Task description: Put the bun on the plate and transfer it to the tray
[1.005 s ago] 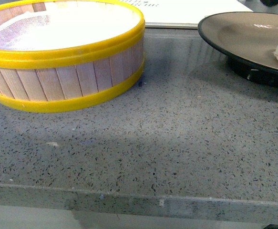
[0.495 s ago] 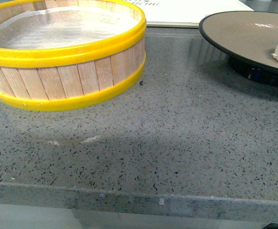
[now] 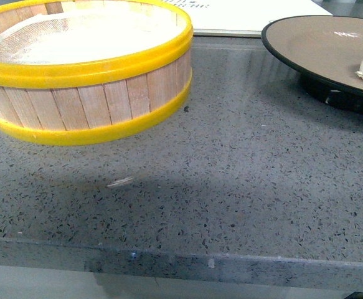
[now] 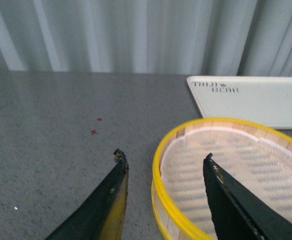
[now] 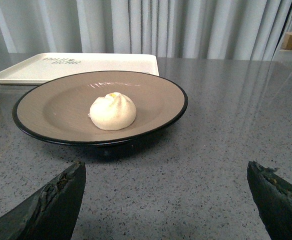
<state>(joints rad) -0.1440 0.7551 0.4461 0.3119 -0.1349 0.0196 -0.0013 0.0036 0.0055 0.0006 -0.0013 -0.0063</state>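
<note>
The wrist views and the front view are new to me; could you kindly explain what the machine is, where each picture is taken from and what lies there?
This is a robot with two arms. The front view comes from a camera on its body. Neither arm shows there, only the grey counter, a yellow-rimmed steamer basket and part of the plate. Each wrist view comes from a camera on one arm, and the dark wedges are that arm's jaws. The left jaws stand open near the basket, its rim seen between them, holding nothing. The right jaws stand open, facing the plate, where the bun lies. The white tray lies behind the plate, which stands on the counter.
</note>
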